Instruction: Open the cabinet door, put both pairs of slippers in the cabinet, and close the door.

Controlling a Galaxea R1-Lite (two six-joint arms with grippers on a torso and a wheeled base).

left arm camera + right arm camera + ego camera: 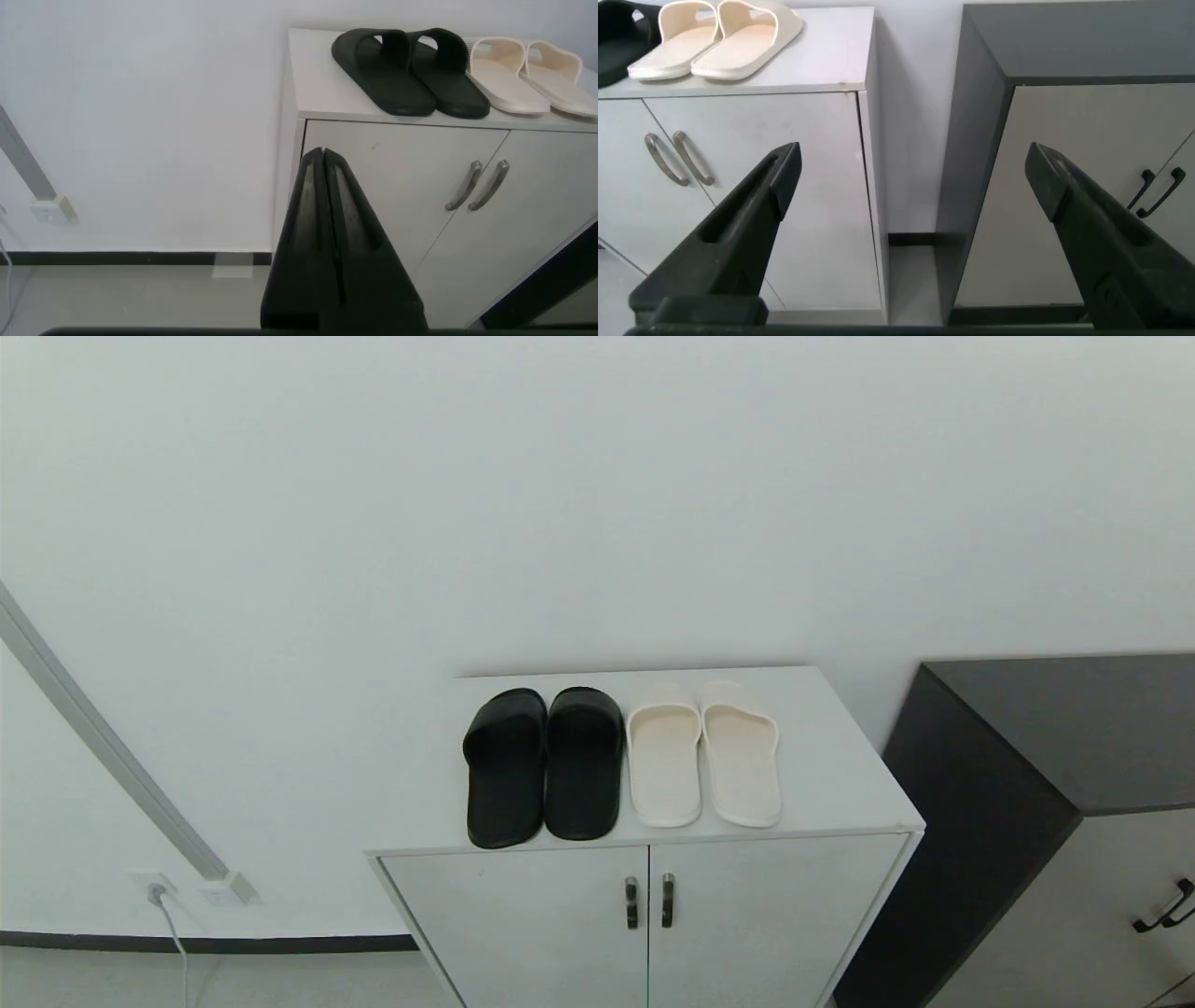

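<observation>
Jaws: left gripper point(323, 154) pinched closed, right gripper point(912, 159) spread wide, both facing cabinet point(840, 756). We worry twin handles point(667, 900) sit so close we'd snag both, jamming doors point(775, 915).

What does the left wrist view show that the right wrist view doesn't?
Left wrist, not right: the left gripper, fingers shut; the black slippers as a whole pair (right wrist catches just an edge); a wall socket low on the wall.
Right wrist, not left: the right gripper, fingers wide open; the dark cabinet beside the white one, with its black handles.
Shared: the cream slippers on top of the white cabinet, both doors closed, and the paired door handles.
</observation>
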